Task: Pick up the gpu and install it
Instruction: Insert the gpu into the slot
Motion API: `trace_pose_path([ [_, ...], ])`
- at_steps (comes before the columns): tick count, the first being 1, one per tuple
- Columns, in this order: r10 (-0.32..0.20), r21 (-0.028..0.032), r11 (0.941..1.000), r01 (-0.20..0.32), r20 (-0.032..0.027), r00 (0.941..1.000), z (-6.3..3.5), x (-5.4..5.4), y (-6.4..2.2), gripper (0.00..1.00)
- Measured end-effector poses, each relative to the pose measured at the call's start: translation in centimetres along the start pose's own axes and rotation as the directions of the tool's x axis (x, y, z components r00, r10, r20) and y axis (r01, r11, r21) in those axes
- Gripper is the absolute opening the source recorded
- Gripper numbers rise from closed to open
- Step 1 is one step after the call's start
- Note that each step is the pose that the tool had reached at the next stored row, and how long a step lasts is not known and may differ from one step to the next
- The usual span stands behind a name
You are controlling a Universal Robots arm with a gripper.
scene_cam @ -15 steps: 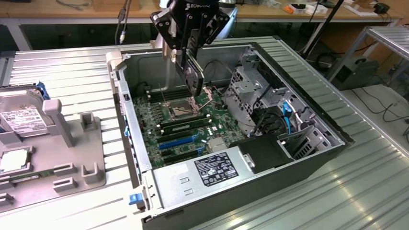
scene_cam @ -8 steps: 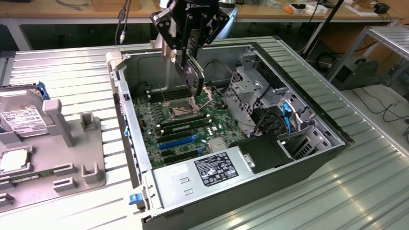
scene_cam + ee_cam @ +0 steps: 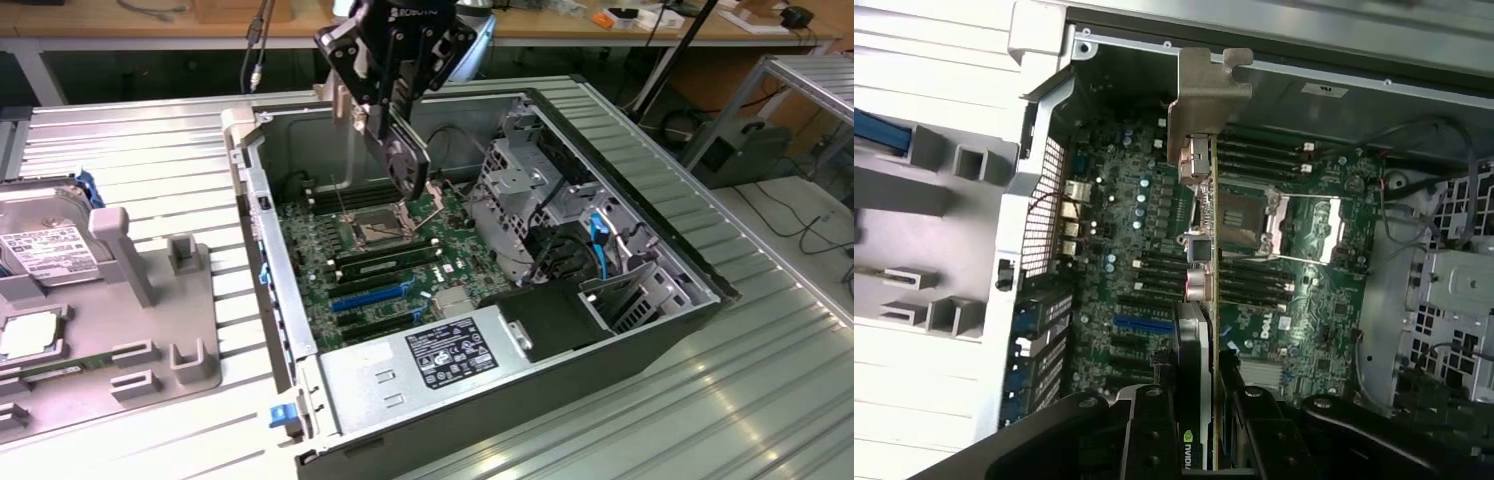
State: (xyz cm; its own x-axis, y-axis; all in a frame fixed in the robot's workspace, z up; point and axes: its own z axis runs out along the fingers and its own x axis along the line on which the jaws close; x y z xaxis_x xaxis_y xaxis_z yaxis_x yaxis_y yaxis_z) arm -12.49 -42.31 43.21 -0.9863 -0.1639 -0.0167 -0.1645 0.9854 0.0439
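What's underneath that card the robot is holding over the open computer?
Below the gpu lies the green motherboard, its silver processor socket beside the card. The strip right under the card is hidden.

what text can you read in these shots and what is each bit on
"ROBOTIQ", partly cut off: black gripper
"NVIDIA": thin black gpu card with silver bracket, clamped in that gripper
"DELL": large green motherboard
Too small to read: dark label on the silver power supply; white label on the boxy hard drive.
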Motion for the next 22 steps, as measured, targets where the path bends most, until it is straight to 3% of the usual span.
trace_pose_path([
  [10,-0.091,-0.0017,0.9958,0.091,-0.0039,0.9958,0.0,0.0,0.0,0.27],
  [22,-0.143,-0.0028,0.9897,0.143,-0.0061,0.9897,0.0,0.0,0.0,0.27],
])
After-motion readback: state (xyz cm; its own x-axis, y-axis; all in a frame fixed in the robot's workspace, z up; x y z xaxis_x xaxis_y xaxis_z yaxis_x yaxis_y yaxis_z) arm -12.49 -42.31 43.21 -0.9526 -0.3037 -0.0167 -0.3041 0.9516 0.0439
